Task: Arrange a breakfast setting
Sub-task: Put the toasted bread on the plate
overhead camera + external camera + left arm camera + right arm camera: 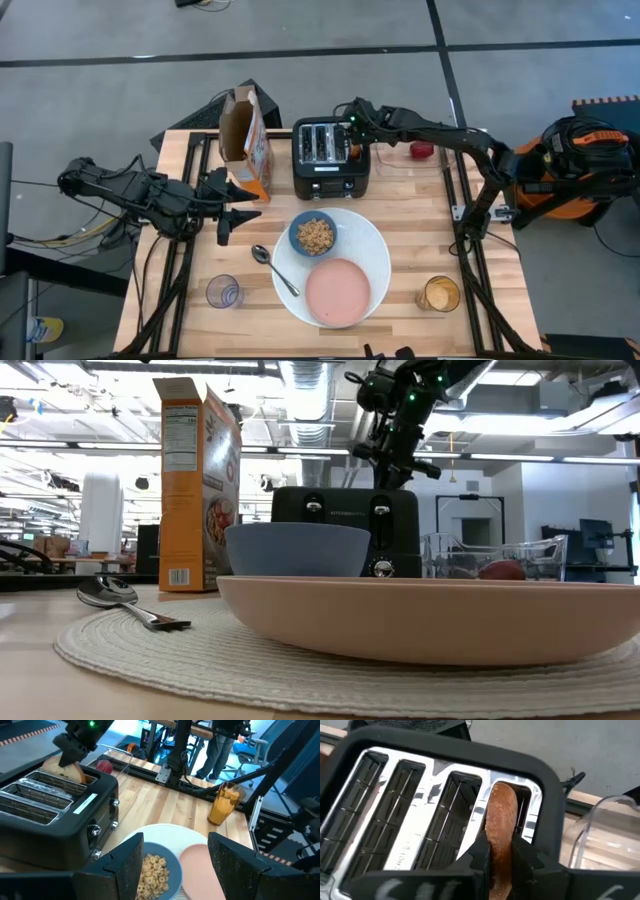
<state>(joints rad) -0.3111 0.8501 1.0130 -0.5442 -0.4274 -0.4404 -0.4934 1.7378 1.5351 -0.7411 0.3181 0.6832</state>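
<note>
Bagel half gripped at the toaster's end slot

The right pincer (501, 855) is clenched on the bagel half (501, 827), which stands upright in the outermost slot of the black toaster (330, 152). The left pincer (232, 212) hangs released over the surface (190, 270), left of the white mat (378, 252) carrying the blue bowl (314, 234) of cereal (316, 235) and the pink plate (338, 291); the spoon (274, 268) lies partly on the mat

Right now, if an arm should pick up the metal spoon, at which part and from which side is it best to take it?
Grip the metal spoon at mid-handle, coming straight down from above. It lies with its handle on the large round white mat, so only the thin handle offers two free sides. Fingers should close across the handle, which runs diagonally; the open left gripper is probably nearest.
</note>
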